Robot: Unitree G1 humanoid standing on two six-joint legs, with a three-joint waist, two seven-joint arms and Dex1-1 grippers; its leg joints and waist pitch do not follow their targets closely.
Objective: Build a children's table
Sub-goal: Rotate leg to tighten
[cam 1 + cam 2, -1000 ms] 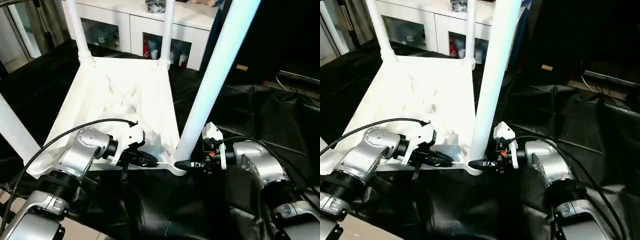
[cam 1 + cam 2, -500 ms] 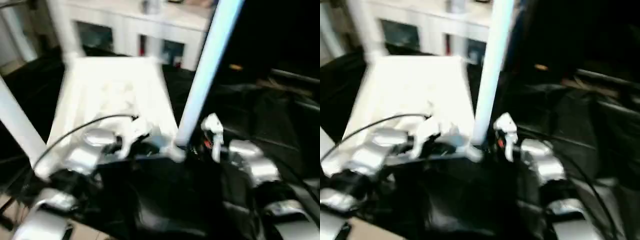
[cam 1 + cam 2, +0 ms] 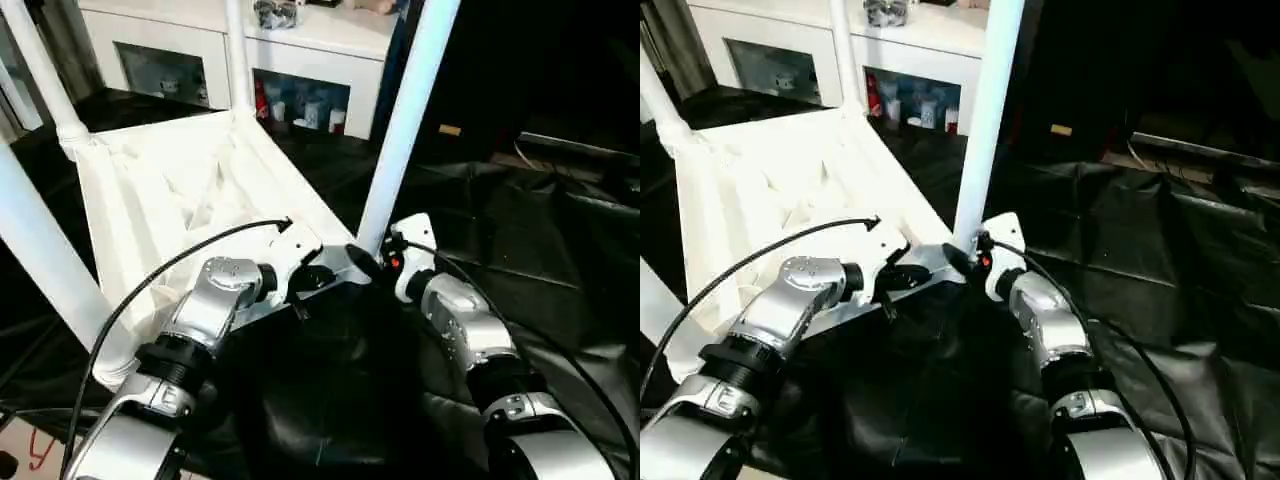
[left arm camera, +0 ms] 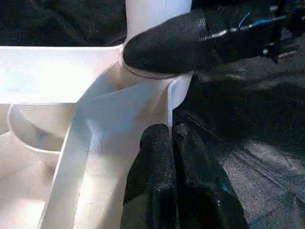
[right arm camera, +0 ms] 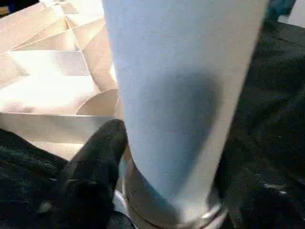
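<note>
- Left eye view against a second ago: tabletop (image 3: 170, 190) swung round on the black sheet (image 3: 520, 230), so that its corner with the near leg (image 3: 405, 120) now points right near the middle of the frame rather than lying square across it.
- Camera shifted a little too, but far edge no longer parallel to the white cabinet (image 3: 300, 45); hence a real turn of the table.
- Both silver forearms drawn in toward centre frame, meeting at that corner.
- Left claw (image 4: 170, 131): fingers together, tips against the rim wall just beside the corner socket (image 5: 190, 210); cannot tell whether the thin wall is pinched.
- Right claw (image 3: 368, 262): clamped round the base of the near leg, one finger (image 5: 95, 162) flat on the tube, the other behind it.
- Meaning, as a judgement: all four legs standing in their sockets, table upside down, assembly near done; probably seating this leg or repositioning the table.
- Other legs: upper left (image 3: 40, 70), top centre (image 3: 237, 55), left edge (image 3: 40, 260).
- Surface: crinkled black sheet, pale floor (image 3: 25, 450) at lower left.
- Room: glass-doored cabinet across the top, dark right side.
</note>
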